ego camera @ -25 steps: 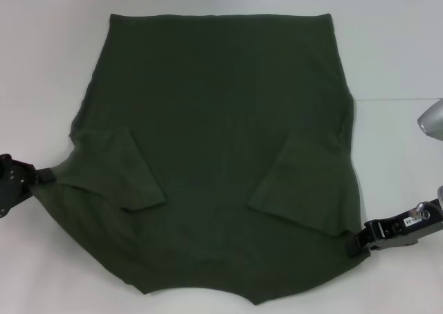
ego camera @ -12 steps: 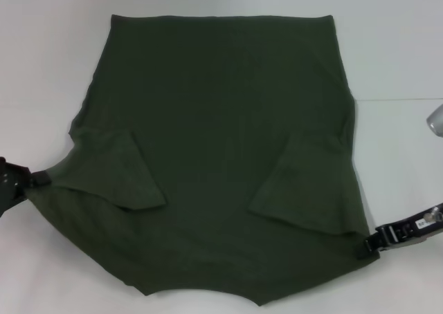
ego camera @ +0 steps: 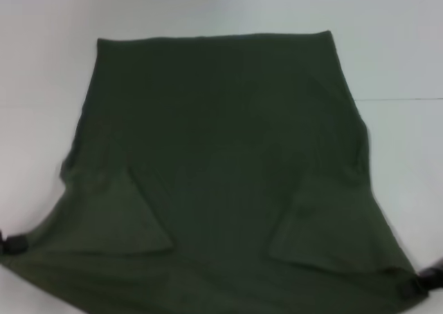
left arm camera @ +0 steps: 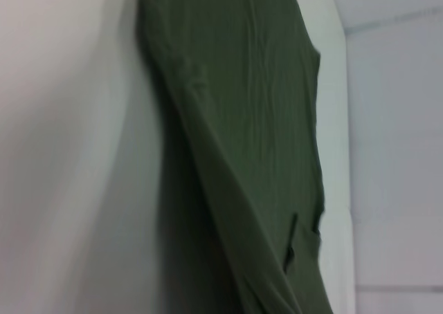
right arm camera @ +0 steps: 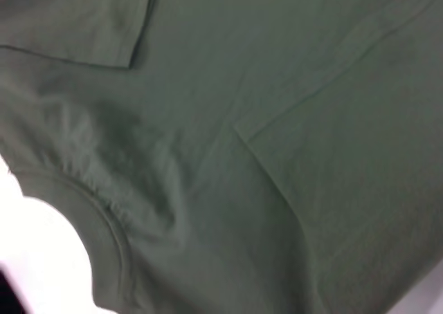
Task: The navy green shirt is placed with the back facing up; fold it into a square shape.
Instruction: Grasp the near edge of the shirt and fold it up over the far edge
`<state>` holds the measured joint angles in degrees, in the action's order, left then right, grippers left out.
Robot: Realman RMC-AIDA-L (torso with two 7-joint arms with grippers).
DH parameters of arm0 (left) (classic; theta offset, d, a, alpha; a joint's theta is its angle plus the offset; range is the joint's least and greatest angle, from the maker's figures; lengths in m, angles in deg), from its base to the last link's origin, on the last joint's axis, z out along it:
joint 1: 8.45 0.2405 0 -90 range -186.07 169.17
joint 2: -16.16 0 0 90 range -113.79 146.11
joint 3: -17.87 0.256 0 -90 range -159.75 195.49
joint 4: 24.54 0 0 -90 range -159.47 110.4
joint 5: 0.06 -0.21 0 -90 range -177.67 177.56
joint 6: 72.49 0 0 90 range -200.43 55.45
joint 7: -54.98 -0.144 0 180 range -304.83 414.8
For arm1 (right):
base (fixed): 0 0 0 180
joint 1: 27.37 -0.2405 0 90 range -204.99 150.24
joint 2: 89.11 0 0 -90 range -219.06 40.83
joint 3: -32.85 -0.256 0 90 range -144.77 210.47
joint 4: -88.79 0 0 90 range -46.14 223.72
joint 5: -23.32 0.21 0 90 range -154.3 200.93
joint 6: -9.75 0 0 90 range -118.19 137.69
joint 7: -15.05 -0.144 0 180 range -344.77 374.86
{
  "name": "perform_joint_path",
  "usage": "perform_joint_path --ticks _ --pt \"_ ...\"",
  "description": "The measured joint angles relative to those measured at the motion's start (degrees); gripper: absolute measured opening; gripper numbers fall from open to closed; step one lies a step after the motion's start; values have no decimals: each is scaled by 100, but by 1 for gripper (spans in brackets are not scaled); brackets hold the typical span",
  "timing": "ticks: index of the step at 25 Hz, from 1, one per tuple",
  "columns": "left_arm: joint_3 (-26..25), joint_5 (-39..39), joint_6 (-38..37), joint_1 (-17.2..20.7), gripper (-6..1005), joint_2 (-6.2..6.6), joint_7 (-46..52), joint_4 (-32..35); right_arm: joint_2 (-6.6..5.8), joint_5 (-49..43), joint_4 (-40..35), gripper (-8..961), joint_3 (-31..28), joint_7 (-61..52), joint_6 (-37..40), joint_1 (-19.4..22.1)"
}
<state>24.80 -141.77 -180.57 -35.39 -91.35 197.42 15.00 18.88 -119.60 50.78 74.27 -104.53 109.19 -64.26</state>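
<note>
1. Left gripper [ego camera: 12, 243]: a small black tip at the left edge of the head view, touching the near left corner of the navy green shirt [ego camera: 221, 162]. It appeared clamped on the fabric there, the cloth drawn taut toward it, though little of the gripper showed.
2. Right gripper [ego camera: 423, 283]: a black tip at the lower right corner of the head view, touching the shirt's near right corner. It likewise appeared closed on the cloth; most of it was cut off by the frame edge.
3. Hidden or unclear: the shirt's near edge ran out of the head view, so the collar was not visible there. Neither wrist view showed its own arm's fingers.
4. Shirt, position: spread across the white table [ego camera: 401, 44], far hem lying flat and straight, near corners held out to either side.
5. Shirt, appearance: plain dark olive-green, matte, no print. Both short sleeves were folded inward onto the body, forming two angled flaps.
6. Right wrist view: showed the curved ribbed collar [right arm camera: 104, 224] and a sleeve hem over the body fabric.
7. Left wrist view: showed the shirt as a long rippled band against the table.
</note>
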Motion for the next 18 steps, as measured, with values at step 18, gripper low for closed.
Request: perform_joint_path --ticks 18 --pt "-396 1657 2525 -1121 2 180 -311 -1316 -260 661 30 109 -1313 -236 -1581 -916"
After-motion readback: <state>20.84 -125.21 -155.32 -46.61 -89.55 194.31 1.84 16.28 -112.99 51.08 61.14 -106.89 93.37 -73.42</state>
